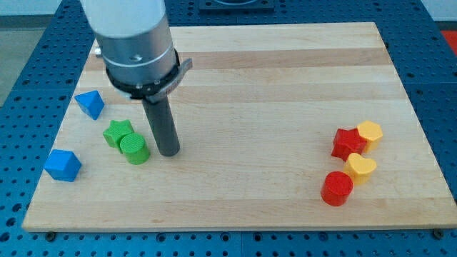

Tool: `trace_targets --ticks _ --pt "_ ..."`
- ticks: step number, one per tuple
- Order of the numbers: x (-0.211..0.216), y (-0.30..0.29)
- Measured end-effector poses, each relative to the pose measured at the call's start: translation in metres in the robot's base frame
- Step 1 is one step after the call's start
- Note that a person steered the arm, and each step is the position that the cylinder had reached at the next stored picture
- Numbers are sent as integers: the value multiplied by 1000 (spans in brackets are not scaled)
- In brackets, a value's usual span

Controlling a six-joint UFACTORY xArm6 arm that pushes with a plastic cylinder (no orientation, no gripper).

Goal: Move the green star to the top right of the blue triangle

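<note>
The green star (116, 132) lies at the view's left on the wooden board, touching a green cylinder (134, 149) at its lower right. The blue triangle (90, 104) sits up and to the left of the star, a short gap apart. My tip (170, 152) rests on the board just right of the green cylinder, close to it, and right of the star.
A blue block (63, 165) lies near the board's left edge, below the star. At the view's right stand a red star-like block (348, 143), a yellow block (370, 133), a yellow heart (360, 168) and a red cylinder (337, 188).
</note>
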State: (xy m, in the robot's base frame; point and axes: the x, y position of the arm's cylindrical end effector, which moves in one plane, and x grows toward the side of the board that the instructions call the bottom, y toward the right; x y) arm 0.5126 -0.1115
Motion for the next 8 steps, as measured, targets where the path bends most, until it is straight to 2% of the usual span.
trace_targets --ticks 2,4,5,6,7,8 --pt "1 -66" --pt "61 -65" --pt "22 -105" --pt "-45 -115" --pt "-70 -117" --pt "-31 -112"
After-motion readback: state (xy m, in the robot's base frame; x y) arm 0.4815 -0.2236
